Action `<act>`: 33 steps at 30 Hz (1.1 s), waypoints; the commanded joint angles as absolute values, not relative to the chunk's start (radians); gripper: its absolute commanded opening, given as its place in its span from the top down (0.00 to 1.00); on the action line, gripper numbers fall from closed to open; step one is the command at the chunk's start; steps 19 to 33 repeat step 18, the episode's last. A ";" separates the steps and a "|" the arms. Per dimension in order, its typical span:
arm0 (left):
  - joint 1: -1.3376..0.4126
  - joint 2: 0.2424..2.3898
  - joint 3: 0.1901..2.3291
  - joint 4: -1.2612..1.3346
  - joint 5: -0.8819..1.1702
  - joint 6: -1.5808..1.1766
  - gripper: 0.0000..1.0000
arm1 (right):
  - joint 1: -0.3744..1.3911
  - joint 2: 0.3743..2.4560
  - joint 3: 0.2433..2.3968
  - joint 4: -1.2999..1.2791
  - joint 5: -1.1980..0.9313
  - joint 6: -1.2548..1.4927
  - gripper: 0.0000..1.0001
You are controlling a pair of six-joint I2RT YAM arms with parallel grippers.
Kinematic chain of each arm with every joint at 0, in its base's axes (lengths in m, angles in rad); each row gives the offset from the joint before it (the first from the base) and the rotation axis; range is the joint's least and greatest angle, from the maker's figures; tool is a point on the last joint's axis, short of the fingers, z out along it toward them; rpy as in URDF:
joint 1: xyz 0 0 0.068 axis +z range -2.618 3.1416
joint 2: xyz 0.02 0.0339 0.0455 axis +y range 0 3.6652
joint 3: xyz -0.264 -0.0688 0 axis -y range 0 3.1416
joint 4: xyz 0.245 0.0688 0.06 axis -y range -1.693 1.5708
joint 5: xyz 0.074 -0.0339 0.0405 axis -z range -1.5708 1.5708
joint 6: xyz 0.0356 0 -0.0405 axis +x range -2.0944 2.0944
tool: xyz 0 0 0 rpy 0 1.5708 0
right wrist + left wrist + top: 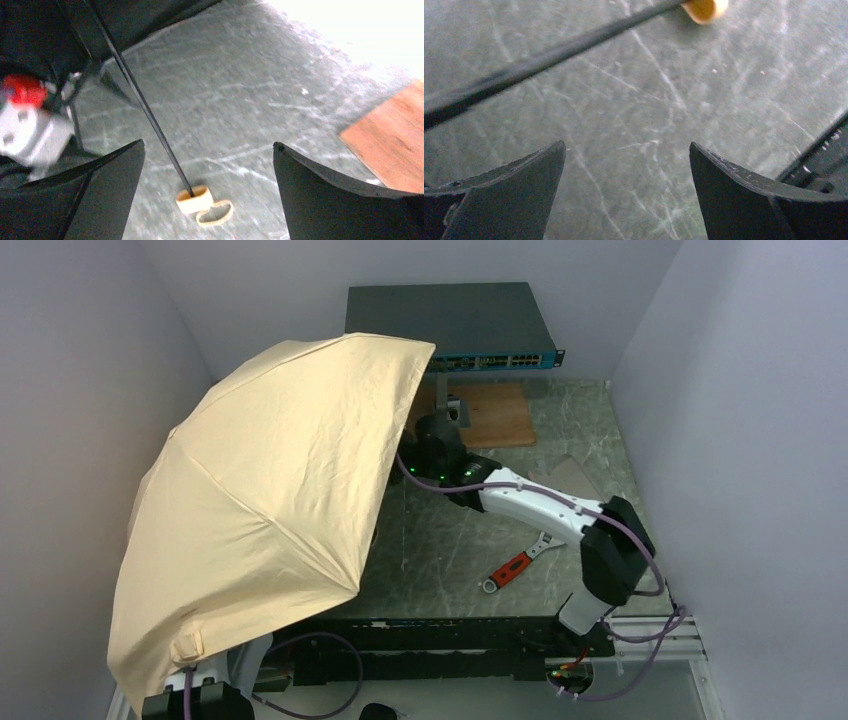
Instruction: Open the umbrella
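Top view: soft, even light, moderately bright, no hard glare on the pale walls. Focus is sharp overall. The umbrella [260, 510] shades the table [450, 545] just under its edge.

Left wrist view: dim, soft focus. Shaft [539, 62] blurred, handle [706, 9] smeared at the top edge, fingers [514, 200] near-black silhouettes.

Right wrist view: upper right corner blown out to white. Red-and-white shape [25, 110] at left is motion-blurred. Lining [30, 30] almost black, no detail.
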State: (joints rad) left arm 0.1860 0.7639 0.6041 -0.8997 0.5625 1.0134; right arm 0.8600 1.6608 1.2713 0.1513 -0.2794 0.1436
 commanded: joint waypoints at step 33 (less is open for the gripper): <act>0.183 0.750 0.603 -0.648 0.300 0.911 0.00 | 0.714 1.052 0.780 -0.150 -0.191 -0.251 0.00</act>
